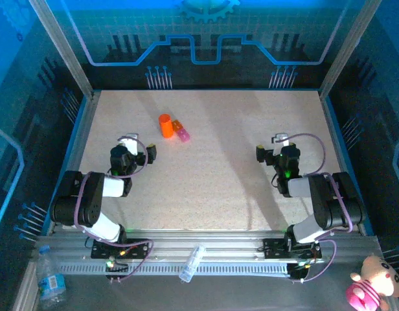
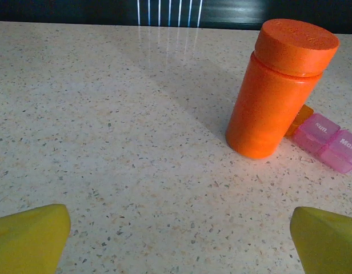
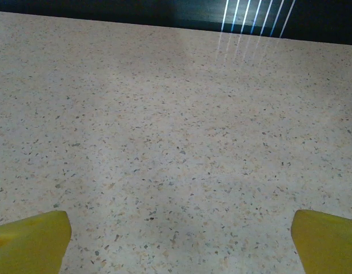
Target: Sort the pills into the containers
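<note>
Orange bottle [image 2: 279,91], just one, beside one strip of containers [image 2: 327,140]. Left pincer [image 2: 179,228] and right pincer [image 3: 179,228] gape wide, empty.

Speckled beige tabletop [image 1: 206,188] under blue-lit panel walls [image 1: 206,39], aluminium rail [image 1: 238,259] along the near edge.

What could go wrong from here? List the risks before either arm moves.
1. The orange bottle stands upright right beside the containers, on the open left gripper's side; a reach for the strip could topple it.
2. The containers are low and partly hidden behind the bottle, so a grasp may just push them along the table.
</note>
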Controlling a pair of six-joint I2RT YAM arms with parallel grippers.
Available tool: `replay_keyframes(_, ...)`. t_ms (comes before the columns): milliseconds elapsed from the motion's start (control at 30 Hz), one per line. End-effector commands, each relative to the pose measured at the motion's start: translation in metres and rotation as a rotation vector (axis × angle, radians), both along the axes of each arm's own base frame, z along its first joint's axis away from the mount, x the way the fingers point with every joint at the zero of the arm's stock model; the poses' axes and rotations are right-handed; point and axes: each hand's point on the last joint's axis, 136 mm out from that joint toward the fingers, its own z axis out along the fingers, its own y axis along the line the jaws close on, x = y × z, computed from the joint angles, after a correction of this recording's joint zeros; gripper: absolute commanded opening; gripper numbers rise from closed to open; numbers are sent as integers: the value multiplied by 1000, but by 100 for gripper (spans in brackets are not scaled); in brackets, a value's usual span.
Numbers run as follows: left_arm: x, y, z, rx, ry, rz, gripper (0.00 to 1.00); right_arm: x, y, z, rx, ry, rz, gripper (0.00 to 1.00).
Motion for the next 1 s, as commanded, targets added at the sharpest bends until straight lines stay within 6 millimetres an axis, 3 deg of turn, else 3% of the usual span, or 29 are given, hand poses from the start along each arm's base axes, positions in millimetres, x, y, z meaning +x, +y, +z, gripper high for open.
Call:
replay_keyframes(0,4,1,8,-23,-19,-1,99,8,3,12,-13,-40,10,100)
replay_keyframes(967,5,4,7,-21,-12,15,99,8,4,10,-2,-31,28,100)
